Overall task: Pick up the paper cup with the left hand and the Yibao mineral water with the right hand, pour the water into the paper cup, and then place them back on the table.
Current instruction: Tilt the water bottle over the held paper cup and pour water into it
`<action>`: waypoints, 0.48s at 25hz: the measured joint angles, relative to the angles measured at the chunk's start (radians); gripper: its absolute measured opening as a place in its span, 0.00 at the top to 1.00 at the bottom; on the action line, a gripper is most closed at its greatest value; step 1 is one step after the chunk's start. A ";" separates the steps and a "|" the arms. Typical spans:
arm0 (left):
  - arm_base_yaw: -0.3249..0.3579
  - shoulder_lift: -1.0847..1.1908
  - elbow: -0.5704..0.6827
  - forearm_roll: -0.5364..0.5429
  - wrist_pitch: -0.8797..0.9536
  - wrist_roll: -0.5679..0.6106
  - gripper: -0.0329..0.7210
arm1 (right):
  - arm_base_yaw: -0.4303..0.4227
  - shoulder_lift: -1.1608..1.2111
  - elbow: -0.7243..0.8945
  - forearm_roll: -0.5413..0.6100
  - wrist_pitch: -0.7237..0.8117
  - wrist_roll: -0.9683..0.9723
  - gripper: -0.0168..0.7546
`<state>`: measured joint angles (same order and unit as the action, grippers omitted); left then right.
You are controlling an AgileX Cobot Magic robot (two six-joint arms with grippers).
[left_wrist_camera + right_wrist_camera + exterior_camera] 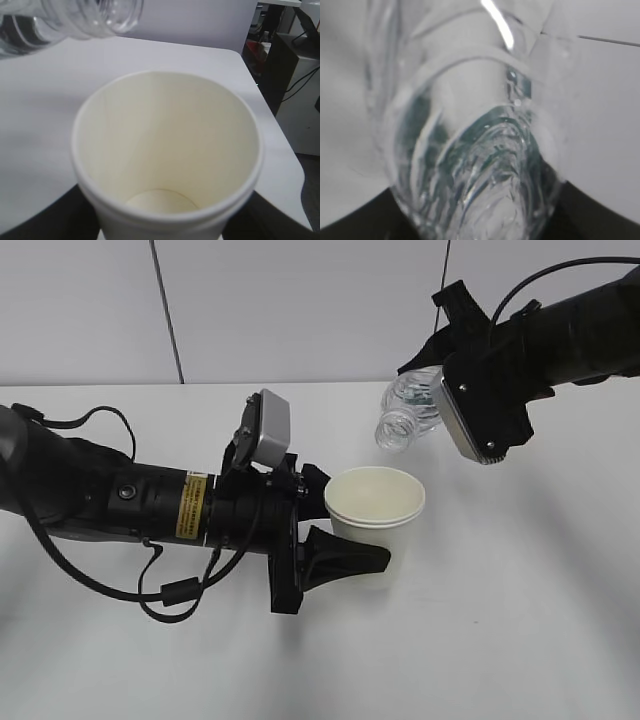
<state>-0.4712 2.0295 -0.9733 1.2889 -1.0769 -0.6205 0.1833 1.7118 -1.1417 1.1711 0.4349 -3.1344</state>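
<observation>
**Bottle tipped toward an empty paper cup**

We see a white paper cup (375, 505) held just above or on a white desk (520, 640); we cannot tell whether its base touches the surface. The left wrist view looks into it at a slant: the cream inside is dry and bare down to the round bottom, with no water in it.

Up and to the right of the cup, a small clear water bottle (408, 412) is tilted, its open ribbed neck pointing down and left toward the cup's rim. The mouth sits near the rim but apart from it, and no stream shows. In the right wrist view the bottle (485, 165) fills the frame, with water and a greenish tint visible through the clear plastic.

The left gripper (345, 525) is closed around the cup's side, one black finger (345, 558) in front of the wall and the other behind it, at about a cup's width. The right gripper (432, 365) holds the bottle's body, though a grey camera box (478, 415) hides most of the grip.

The left arm (150, 502) lies nearly level, reaching in from the left edge, with a yellow sticker (190, 505) on its black barrel. The right arm (570, 330) comes in from the upper right, angled down toward the middle of the desk.
</observation>
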 joint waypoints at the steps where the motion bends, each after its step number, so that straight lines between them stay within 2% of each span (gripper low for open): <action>1: 0.000 0.000 -0.009 0.000 0.004 0.000 0.40 | 0.000 0.000 0.000 0.000 0.000 0.000 0.46; 12: -0.003 0.011 -0.052 0.069 0.004 -0.022 0.40 | 0.000 0.000 0.000 0.002 -0.004 0.000 0.47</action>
<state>-0.4739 2.0405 -1.0254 1.3577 -1.0726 -0.6421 0.1833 1.7118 -1.1417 1.1727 0.4312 -3.1344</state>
